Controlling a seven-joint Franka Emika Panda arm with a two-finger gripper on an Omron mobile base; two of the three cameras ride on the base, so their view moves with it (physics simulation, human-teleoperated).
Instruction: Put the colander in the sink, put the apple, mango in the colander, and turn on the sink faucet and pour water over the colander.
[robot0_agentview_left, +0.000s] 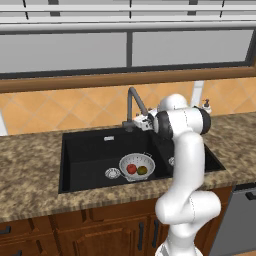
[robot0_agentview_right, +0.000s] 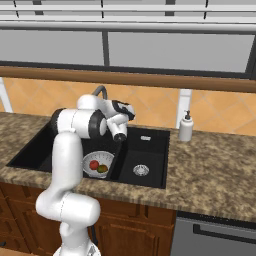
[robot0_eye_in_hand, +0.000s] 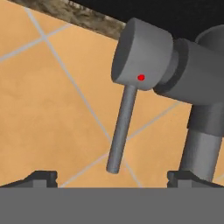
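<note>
The black double-basin sink (robot0_agentview_left: 90, 150) (robot0_agentview_right: 150, 150) holds the silver colander (robot0_agentview_left: 136, 160) (robot0_agentview_right: 98, 157) in its large basin. Inside the colander lie the red apple (robot0_agentview_left: 131, 168) (robot0_agentview_right: 93, 164) and the yellow-green mango (robot0_agentview_left: 142, 170) (robot0_agentview_right: 103, 168), side by side. The dark grey faucet (robot0_agentview_left: 134, 102) (robot0_agentview_right: 100, 90) (robot0_eye_in_hand: 203, 144) rises behind the basin. My gripper (robot0_agentview_left: 140, 121) (robot0_agentview_right: 131, 111) (robot0_eye_in_hand: 113, 179) is open at the faucet's base. In the hand view the faucet's thin lever handle (robot0_eye_in_hand: 120, 131) hangs down between my spread fingertips (robot0_eye_in_hand: 39, 177). I see no water stream.
A round silver drain (robot0_agentview_left: 112, 173) lies left of the colander, another (robot0_agentview_right: 141, 170) in the small basin. A white soap dispenser (robot0_agentview_left: 206, 106) (robot0_agentview_right: 186, 126) stands on the speckled counter (robot0_agentview_left: 30, 150) to the right. Orange tiled wall (robot0_eye_in_hand: 52, 109) is right behind the faucet.
</note>
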